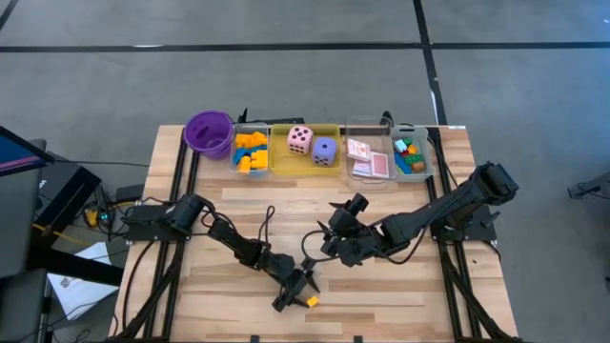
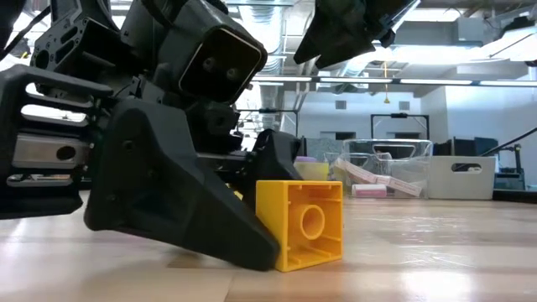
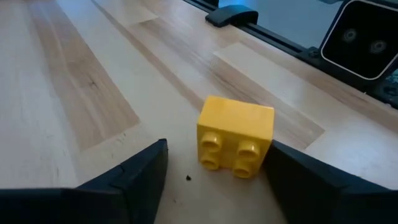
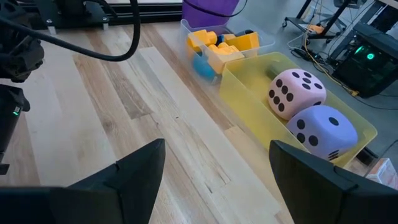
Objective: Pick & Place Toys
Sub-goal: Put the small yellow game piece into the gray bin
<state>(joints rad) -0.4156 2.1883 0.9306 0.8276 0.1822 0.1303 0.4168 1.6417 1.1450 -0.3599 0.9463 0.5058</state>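
A yellow building block (image 3: 236, 134) lies on its side on the wood table near the front edge (image 1: 312, 301), with its studs turned toward my left gripper. My left gripper (image 3: 217, 152) is low over the table and open, one finger on each side of the block. In the low view its dark fingers (image 2: 210, 218) reach the block (image 2: 302, 222) from the left. My right gripper (image 4: 217, 168) hangs open and empty above the table's middle (image 1: 331, 243). The other toys lie in trays at the far edge. My left gripper comes slanting down at the block, nearly level. One finger (image 3: 298, 174) stands right at the block's side (image 3: 268, 134); whether it touches I cannot tell. The other finger (image 3: 146, 168) is apart from the opposite side. The block rests on the table.
Along the far edge stand a purple cup (image 1: 208, 131), a clear tray of yellow and orange blocks (image 1: 251, 152), a yellow tray (image 1: 286, 170) with a pink die (image 1: 299, 139) and a purple die (image 1: 325, 151), a tray of pink cards (image 1: 367, 158) and a tray of mixed blocks (image 1: 410, 157).
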